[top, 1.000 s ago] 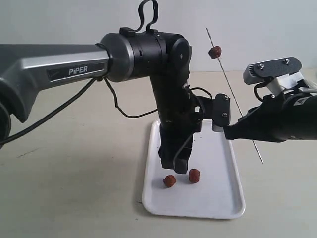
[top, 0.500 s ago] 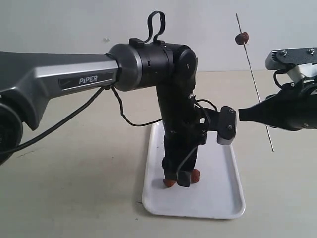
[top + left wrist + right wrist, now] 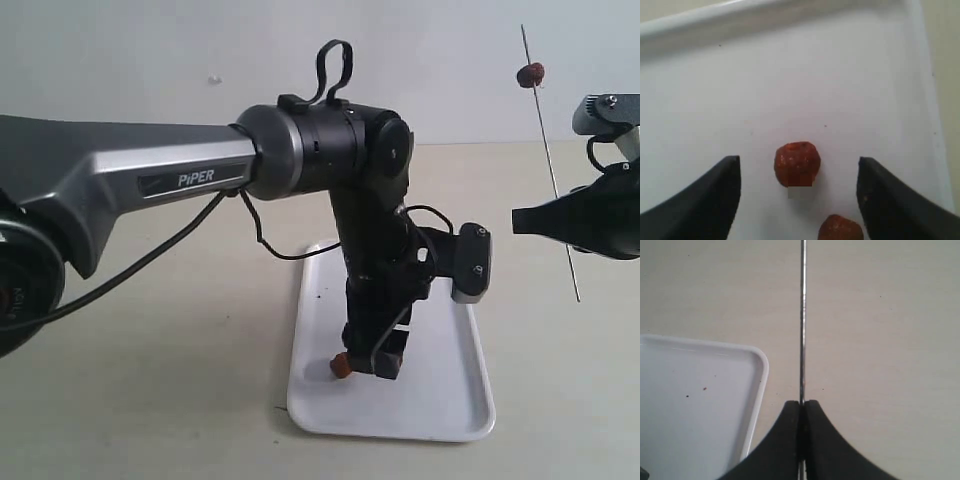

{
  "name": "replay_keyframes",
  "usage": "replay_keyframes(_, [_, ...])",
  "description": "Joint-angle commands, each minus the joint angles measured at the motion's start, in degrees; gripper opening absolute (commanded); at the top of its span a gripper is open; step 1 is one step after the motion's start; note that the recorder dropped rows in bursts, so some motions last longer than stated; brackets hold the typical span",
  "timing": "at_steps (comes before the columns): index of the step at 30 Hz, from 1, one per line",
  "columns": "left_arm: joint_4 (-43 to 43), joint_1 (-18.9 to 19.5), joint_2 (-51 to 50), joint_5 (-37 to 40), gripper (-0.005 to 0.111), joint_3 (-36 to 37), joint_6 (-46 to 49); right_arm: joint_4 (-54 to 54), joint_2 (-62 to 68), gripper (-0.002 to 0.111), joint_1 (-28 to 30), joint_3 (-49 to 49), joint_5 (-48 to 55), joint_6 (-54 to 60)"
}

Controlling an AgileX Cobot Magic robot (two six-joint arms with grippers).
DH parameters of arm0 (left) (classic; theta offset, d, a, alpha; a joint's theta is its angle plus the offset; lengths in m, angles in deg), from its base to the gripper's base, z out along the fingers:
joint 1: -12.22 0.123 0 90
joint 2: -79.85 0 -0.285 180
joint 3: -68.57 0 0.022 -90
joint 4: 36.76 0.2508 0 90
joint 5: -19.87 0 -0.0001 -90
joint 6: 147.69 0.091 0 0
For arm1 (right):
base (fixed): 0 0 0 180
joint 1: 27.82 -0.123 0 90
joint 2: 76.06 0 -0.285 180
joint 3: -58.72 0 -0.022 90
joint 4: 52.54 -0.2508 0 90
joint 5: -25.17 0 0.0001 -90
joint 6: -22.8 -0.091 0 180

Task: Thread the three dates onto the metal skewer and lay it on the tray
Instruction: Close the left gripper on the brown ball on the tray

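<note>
- Left arm has dropped down over the tray (image 3: 462, 405) since a second ago, and the right arm has backed off to the right, taking the skewer (image 3: 549, 155) with it and standing it up straighter.
- Left gripper (image 3: 376, 362) hangs just above the tray floor with its jaws spread wide, nothing in them yet.
- From the left wrist view, one date (image 3: 797, 169) sits on the tray (image 3: 790, 60) dead centre in the left gripper (image 3: 798, 161), with clear white tray on either side of it.
- A second date (image 3: 840, 229) lies just beside the first one, closer in to the wrist and off toward one finger. Looks like it could get nudged when the jaws close.
- Right gripper (image 3: 801, 405) is pinched tight on the skewer (image 3: 802, 315), which runs straight out past the tray corner (image 3: 759, 365) in that view.
- Outside view: the skewer is nearly upright, leaning a little, with the third date (image 3: 530, 74) already threaded near its top end.
- What the next move hangs on, I reckon:
  - the loose date is straight ahead of the left gripper, so it's just close and lift
  - the skewer is well off to the right and high, long axis near vertical, so the picked date has to travel up and across to meet an end of it
- Left arm is clearly the nearer one to the loose dates.
</note>
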Motion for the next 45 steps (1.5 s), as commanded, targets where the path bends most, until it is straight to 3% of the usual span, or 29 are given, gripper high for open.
replay_keyframes(1, [-0.1,-0.2,-0.7,-0.5,0.064,0.0,0.3,0.3,-0.5,0.000,0.4,0.3,-0.1,-0.3])
replay_keyframes(18, [0.9,-1.2,-2.4,-3.2,0.064,0.0,0.3,0.0,-0.5,0.000,0.4,0.3,0.9,-0.3])
replay_keyframes(26, [1.7,-1.2,-2.4,-1.3,0.043,0.0,0.0,0.0,-0.5,0.000,0.4,0.3,1.1,-0.3])
replay_keyframes(45, [1.6,-1.2,-2.4,-0.8,0.041,0.0,0.0,0.0,-0.5,0.000,0.4,0.3,1.3,-0.3])
